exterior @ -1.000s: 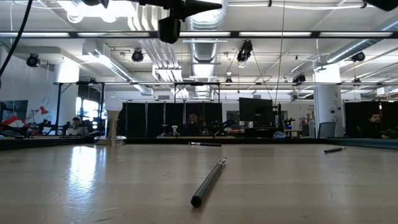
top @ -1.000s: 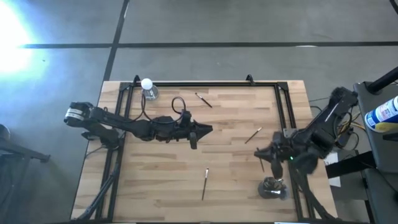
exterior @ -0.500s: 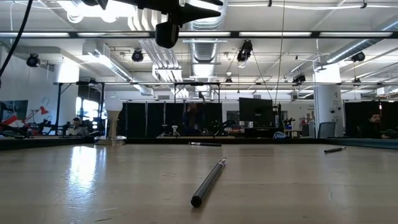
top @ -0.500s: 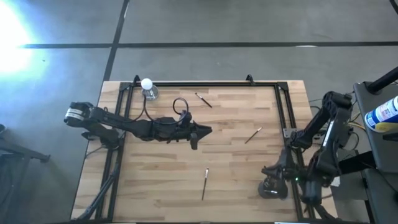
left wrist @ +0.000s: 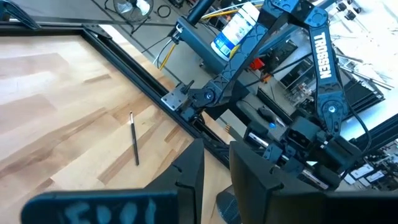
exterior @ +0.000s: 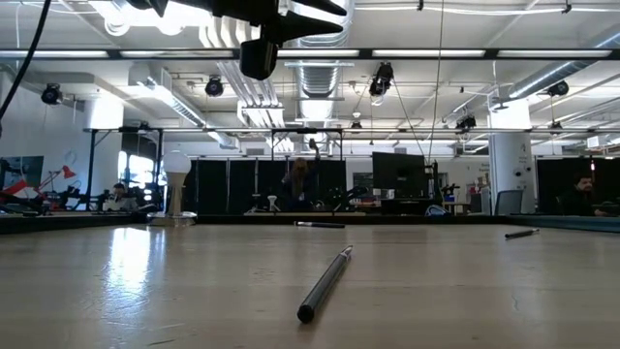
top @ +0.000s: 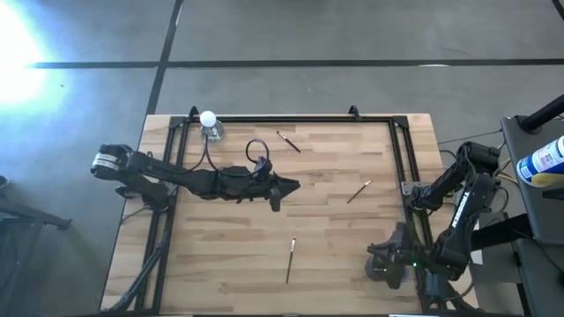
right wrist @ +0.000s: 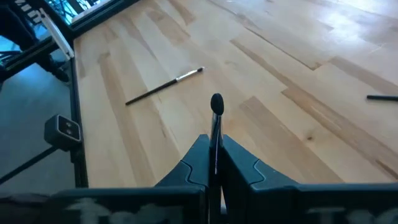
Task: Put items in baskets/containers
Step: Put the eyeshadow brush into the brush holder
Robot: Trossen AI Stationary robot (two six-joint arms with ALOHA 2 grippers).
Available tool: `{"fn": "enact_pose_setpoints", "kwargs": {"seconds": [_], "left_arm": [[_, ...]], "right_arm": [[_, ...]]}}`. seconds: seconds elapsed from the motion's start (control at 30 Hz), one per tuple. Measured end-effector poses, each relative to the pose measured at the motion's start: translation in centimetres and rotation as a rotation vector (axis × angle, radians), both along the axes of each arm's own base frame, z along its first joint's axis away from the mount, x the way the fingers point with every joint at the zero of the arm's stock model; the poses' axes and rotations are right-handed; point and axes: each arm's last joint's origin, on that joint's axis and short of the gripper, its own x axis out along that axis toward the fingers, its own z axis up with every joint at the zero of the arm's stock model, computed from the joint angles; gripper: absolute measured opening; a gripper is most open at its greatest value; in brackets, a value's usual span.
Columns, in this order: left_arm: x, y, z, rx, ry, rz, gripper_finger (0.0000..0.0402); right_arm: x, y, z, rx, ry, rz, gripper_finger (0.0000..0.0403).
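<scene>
My right gripper (top: 393,257) is at the table's near right corner, by the dark cup (top: 380,268), which it partly hides. It is shut on a thin dark brush (right wrist: 216,124). Three more brushes lie flat on the wood: one near the far edge (top: 288,141), one right of centre (top: 359,191), one near the near edge (top: 291,260). The last also shows in the low view (exterior: 325,283). My left gripper (top: 289,186) waits above the table's middle, its fingers a little apart (left wrist: 216,171). My right gripper pinches the brush's stick handle (right wrist: 215,142) between its two fingers. The brush lies along the fingers, and its rounded dark end (right wrist: 216,103) sticks out past the fingertips, clear of the table. The other end is hidden between the fingers.
Black rails run along the table's left (top: 167,176), far (top: 282,118) and right (top: 407,176) sides. A white-capped object (top: 209,123) stands at the far left corner. A cabinet with a blue bottle (top: 544,163) stands right of the table.
My right arm has swung toward the table's near edge, carrying its gripper and the held brush from right of centre to a spot beside the cup. The left arm and the brushes on the table have kept still.
</scene>
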Motion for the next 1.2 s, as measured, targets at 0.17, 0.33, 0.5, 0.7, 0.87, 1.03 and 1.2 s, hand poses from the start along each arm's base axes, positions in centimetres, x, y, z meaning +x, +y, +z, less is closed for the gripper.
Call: {"fn": "enact_pose_setpoints", "kwargs": {"seconds": [0.17,0.33,0.5,0.7,0.87,1.03,1.2], "left_arm": [[0.0,0.0,0.0,0.0,0.0,0.0,0.0069],[0.0,0.0,-0.1,0.001,0.007,0.0,0.0069],[0.0,0.0,-0.3,0.003,0.028,0.0,0.0069],[-0.1,0.0,-0.4,0.005,0.045,0.005,0.0069],[-0.1,0.3,-0.6,0.009,0.065,0.023,0.0069],[-0.3,0.9,-1.8,0.017,0.152,0.023,0.0056],[-0.9,1.7,-3.8,0.01,0.151,-0.023,0.0007]], "right_arm": [[0.0,0.0,0.0,0.002,0.006,0.002,0.0033],[-0.2,0.0,0.1,0.019,0.029,0.011,0.0075],[-0.4,-0.4,0.8,0.057,0.061,0.03,0.0101],[-0.8,-1.6,2.9,0.085,0.049,0.084,0.0095],[-0.7,-3.9,4.9,0.092,0.028,0.093,0.0057],[-0.3,-7.4,6.8,0.061,0.012,0.054,0.0018],[0.7,-11.2,8.2,0.017,-0.018,-0.051,0.0008]]}}
